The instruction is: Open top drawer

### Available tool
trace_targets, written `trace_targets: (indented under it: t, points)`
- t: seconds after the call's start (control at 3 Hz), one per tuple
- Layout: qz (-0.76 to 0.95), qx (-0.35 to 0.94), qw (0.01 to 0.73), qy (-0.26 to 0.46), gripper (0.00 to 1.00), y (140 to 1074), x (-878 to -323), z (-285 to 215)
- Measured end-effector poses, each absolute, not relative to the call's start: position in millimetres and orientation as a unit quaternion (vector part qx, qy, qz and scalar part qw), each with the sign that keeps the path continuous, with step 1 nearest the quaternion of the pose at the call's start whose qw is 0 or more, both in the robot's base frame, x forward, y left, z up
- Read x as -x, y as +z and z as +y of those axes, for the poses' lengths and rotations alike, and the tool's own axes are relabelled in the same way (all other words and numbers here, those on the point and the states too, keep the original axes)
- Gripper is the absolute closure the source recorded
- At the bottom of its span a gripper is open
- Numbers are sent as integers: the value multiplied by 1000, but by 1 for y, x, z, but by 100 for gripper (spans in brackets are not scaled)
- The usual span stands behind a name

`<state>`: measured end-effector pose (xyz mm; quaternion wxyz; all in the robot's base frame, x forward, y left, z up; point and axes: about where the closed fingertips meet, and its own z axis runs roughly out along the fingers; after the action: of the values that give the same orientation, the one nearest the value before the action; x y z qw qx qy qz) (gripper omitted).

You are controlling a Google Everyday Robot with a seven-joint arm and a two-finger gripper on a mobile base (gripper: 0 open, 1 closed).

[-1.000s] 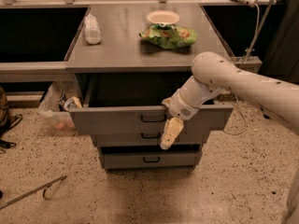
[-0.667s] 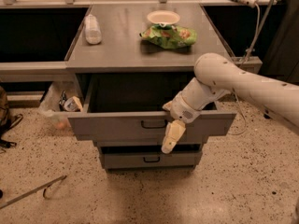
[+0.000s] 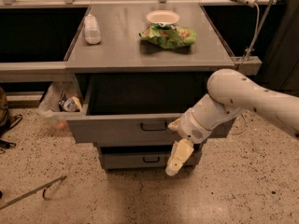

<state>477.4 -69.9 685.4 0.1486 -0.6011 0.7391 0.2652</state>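
The top drawer (image 3: 117, 129) of the grey metal cabinet stands pulled well out toward me, its dark inside showing under the cabinet top. Its small black loop handle (image 3: 154, 126) is at the centre of the flat front. My gripper (image 3: 175, 143), on the white arm coming in from the right, is just right of the handle, in front of the drawer front and hanging down over the drawers below. A narrower lower drawer (image 3: 135, 161) with a like handle is slightly open beneath.
On the cabinet top (image 3: 117, 55) lie a white bottle (image 3: 92, 29), a white bowl (image 3: 162, 17) and a green chip bag (image 3: 169, 35). A plastic bag of rubbish (image 3: 60, 104) sits left of the drawer. A thin rod (image 3: 32, 193) lies on the speckled floor. Cables hang at right.
The top drawer has slid further out toward me, and the arm and gripper have drawn back with it.
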Motion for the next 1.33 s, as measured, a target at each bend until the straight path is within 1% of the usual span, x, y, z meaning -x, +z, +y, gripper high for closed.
trace_targets:
  t: [0.33,1.0,1.33]
  points:
    - [738,602,148,265,0,685,-478,-68]
    - [706,652,208,183,0,762,-515,-40]
    - [697,666,203,170,0,762,-539,-33]
